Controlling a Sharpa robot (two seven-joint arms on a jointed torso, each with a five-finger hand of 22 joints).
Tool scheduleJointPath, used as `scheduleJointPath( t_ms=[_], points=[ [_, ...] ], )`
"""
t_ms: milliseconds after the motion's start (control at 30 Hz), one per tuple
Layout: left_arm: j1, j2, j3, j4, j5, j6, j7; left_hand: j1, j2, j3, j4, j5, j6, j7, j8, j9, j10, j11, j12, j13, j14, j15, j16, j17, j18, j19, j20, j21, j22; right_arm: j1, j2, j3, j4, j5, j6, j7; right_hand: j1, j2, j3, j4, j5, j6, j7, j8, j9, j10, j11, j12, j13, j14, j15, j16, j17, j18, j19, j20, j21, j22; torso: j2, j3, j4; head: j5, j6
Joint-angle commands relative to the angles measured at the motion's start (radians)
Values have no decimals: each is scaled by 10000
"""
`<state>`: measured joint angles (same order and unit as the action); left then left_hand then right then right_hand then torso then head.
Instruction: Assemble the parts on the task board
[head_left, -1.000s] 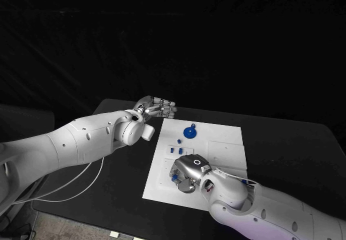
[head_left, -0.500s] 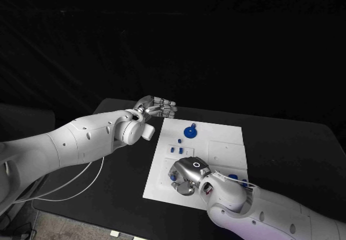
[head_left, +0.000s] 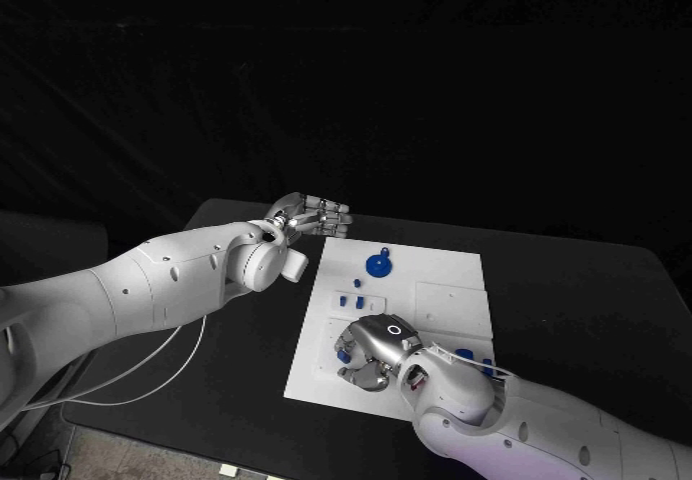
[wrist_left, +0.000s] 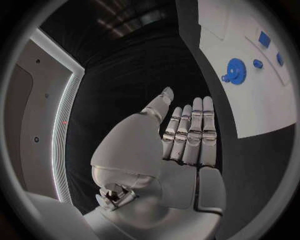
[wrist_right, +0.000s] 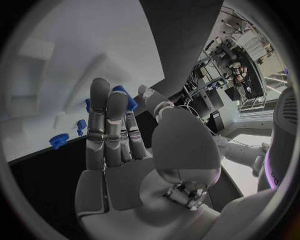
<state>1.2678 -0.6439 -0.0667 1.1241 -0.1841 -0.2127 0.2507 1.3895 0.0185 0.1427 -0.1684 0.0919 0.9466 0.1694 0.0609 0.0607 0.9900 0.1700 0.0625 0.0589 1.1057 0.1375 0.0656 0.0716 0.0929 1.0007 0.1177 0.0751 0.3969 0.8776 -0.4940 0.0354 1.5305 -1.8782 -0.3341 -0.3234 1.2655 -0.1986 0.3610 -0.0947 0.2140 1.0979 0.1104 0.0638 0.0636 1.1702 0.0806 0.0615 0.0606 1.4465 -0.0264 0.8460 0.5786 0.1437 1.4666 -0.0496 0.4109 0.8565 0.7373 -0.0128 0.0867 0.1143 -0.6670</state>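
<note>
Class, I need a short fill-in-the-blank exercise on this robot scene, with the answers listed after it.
1. The task board is coloured ____.
2. The gear-shaped part on it is coloured ____.
3. The hand over the board's near end is the robot's ____ hand.
4. The left hand hangs beyond the board's far corner, over the ____ table.

Answers: white; blue; right; black

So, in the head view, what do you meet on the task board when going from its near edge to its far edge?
Right hand over the near part of the task board → small blue parts → round blue gear-like part → the far edge, with the left hand just beyond its corner.
</note>
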Motion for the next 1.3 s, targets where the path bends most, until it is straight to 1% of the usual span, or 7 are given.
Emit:
scheduleJointPath(
  t_ms=[33,467,633,767,933,1200,1300],
  points=[
    [10,8,6,16,39,164,28,-26,82,-3,40,-11,-48,-42,27,-3,-59,-23,23,-4,-38,26,-23,10,37,65,19,32,-9,-8,-30,-3,29,175,-766,173,142,6,-152,56,51,-76,32,-20,-14,-108,-13,-24,-4,-26,77,37,-19,85,384,90,48,-70,-2,7,-7,-22,13],
    [10,-26,3,12,39,188,7,1,65,-7,30,-19,-98,-46,24,-5,-73,-17,22,-4,-40,27,-26,8,38,73,20,33,-44,-8,-448,28,366,933,-1621,678,387,58,-1608,575,641,-164,25,-18,-14,-340,14,9,-12,-30,81,82,-59,116,392,99,217,-443,-5,3,-7,-157,86],
    [10,-54,1,15,39,189,5,1,65,-7,30,-19,-98,-46,24,-5,-73,-17,22,-4,-40,27,-26,8,38,73,20,33,-44,-7,-815,236,720,1534,-1620,942,539,130,-2337,876,626,-222,2,-16,-12,-356,8,8,-12,-36,79,92,-58,110,384,98,283,-573,-7,4,-10,-201,109],
    [10,-76,-3,22,39,188,3,12,61,-9,24,-22,-88,-59,25,-5,-71,-18,25,-3,-40,26,-25,8,38,75,20,36,-55,-6,-1188,519,1015,2220,-1563,1125,525,201,-2495,984,525,-207,34,-18,-12,-188,-23,7,-11,-33,46,97,-52,102,379,67,304,-604,-6,7,-14,-249,136],
    [9,-126,-9,42,36,176,8,19,65,-8,22,-15,-34,-68,32,-1,-71,-18,24,-4,-39,26,-25,9,39,76,18,40,-63,-3,-1947,1110,1403,4072,-1420,1436,426,508,-2353,1030,589,-24,9,-15,-5,624,-203,51,3,-45,-130,137,14,37,373,-89,394,-567,-14,23,-48,-298,163],
    [-12,-262,-18,102,33,150,44,17,70,-8,25,-15,28,-82,35,1,-60,-23,26,-4,-31,23,-23,10,38,79,16,45,-67,19,-3146,2025,1545,6341,-361,1435,278,826,-2172,696,653,544,-316,-5,31,2768,-1003,1730,1171,-45,-641,248,248,-383,369,-569,621,-399,-69,47,-143,-418,251],
    [-41,-321,-20,153,34,149,59,-12,71,-14,35,-18,32,-88,29,0,-25,-32,31,-3,-20,18,-22,11,36,83,14,52,-72,80,-3464,2154,1419,6732,427,1208,-71,1235,-2006,731,214,465,-427,17,30,1329,-988,4666,4466,-14,-786,341,451,-567,364,-709,761,-282,-93,57,-158,-475,261]
  ],
)
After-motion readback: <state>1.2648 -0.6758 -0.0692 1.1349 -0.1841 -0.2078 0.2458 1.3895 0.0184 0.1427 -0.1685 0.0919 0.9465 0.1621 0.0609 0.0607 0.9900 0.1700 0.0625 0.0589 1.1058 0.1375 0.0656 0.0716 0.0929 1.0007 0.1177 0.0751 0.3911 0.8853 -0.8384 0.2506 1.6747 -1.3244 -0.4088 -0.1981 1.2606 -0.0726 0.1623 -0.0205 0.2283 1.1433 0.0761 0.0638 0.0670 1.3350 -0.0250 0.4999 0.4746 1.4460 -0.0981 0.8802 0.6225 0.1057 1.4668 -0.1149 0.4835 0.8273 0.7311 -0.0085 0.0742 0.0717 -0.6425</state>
